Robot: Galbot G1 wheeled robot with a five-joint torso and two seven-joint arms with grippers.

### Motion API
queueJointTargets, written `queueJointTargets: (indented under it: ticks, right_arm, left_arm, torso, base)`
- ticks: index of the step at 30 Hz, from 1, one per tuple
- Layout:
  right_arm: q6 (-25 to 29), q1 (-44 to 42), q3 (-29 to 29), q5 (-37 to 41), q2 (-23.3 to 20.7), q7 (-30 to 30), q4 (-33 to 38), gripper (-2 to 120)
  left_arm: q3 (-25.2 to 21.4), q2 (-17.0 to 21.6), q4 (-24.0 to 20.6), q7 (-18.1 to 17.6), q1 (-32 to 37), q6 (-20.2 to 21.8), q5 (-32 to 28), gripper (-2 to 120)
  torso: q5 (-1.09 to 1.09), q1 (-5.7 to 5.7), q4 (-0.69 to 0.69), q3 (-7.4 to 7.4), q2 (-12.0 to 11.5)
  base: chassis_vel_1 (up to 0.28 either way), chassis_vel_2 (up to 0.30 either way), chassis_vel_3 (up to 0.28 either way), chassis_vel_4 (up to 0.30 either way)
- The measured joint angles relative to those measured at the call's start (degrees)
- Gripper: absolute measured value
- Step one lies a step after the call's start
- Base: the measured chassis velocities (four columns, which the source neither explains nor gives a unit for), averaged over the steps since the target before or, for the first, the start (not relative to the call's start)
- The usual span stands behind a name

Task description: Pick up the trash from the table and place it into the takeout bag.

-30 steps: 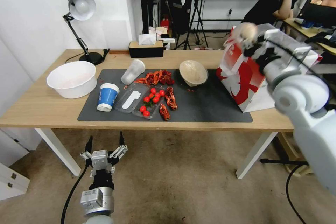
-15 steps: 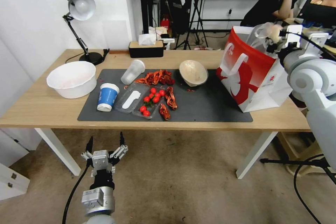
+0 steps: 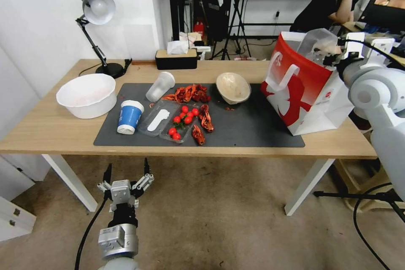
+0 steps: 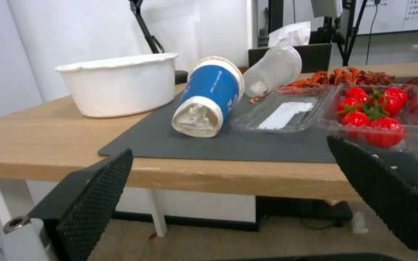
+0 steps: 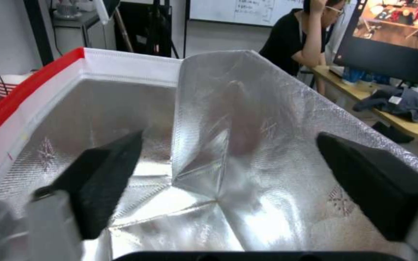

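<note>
**Right gripper open over the takeout bag, trash still on the table**

At far left on the table (image 3: 50, 135) sits one white bowl (image 3: 86, 95), with one black desk lamp (image 3: 96, 8) behind it. On the dark grey mat (image 3: 253, 126) lies one blue white-lidded cup (image 3: 129, 117), then one translucent plastic cup (image 3: 160, 86) tipped on its side. Beside these is one clear tray (image 3: 158, 119) with a white utensil, touching a second clear tray of cherry tomatoes (image 3: 184, 120); about eight can be counted. Red crayfish shells (image 3: 190, 93) lie scattered around them. Farther right rests one beige paper bowl (image 3: 233, 87), tilted. One black tissue box (image 3: 176, 59) stands at the table's back edge.

Below the table's front edge, the left gripper (image 3: 125, 173) hangs with its two fingers spread wide, empty.

At the right end stands one takeout bag (image 3: 303, 93). The right gripper (image 5: 228, 174) is above its open mouth, fingers wide apart, the silvery lining beneath; a flap of the lining stands up at the bag's top.
</note>
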Motion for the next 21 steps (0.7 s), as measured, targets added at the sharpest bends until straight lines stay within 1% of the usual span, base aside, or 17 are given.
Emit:
queueJointTargets:
  ticks: [1,2,16,17,19,20,21]
  right_arm:
    - [0.0,-0.02,-0.01,0.03,-0.1,0.0,0.04,97]
    - [-0.01,-0.06,-0.01,0.07,-0.17,0.0,0.07,99]
    - [0.23,-1.06,0.77,0.57,-0.41,-0.28,1.33,100]
    - [0.68,-1.2,0.9,0.73,-0.44,-0.52,1.69,100]
    - [3.27,-1.89,1.29,0.98,-0.51,-2.55,2.6,100]
    - [3.27,-1.89,1.29,0.98,-0.51,-2.55,2.6,100]
    - [6.6,-2.65,1.44,0.96,-0.54,-4.82,3.23,100]
  left_arm:
    - [0.06,-0.06,-0.05,0.0,0.15,-0.04,0.15,100]
    - [0.12,-0.11,-0.12,0.0,0.26,-0.07,0.27,100]
    - [0.23,-0.3,-0.66,0.0,0.61,-0.13,0.58,100]
    - [0.23,-0.31,-0.66,0.0,0.61,-0.13,0.58,100]
    - [0.22,-0.32,-0.69,0.08,0.57,-0.15,0.59,100]
    - [0.22,-0.32,-0.69,0.08,0.57,-0.15,0.59,100]
    - [0.21,-0.32,-0.71,0.17,0.52,-0.16,0.58,100]
  torso:
    - [0.0,0.0,0.0,0.0,0.0]
    - [0.0,0.0,0.0,0.0,0.0]
    - [0.0,0.0,0.0,0.0,0.0]
    - [0.0,0.0,0.0,0.0,0.0]
    - [0.0,0.0,0.0,0.0,0.0]
    - [0.0,0.0,0.0,0.0,0.0]
    - [0.0,0.0,0.0,0.0,0.0]
  base:
    - [0.0,0.0,0.0,0.0]
    - [0.0,0.0,0.0,0.0]
    - [0.0,0.0,0.0,0.0]
    - [0.0,0.0,0.0,0.0]
    - [0.0,0.0,0.0,0.0]
    - [0.0,0.0,0.0,0.0]
    - [0.0,0.0,0.0,0.0]
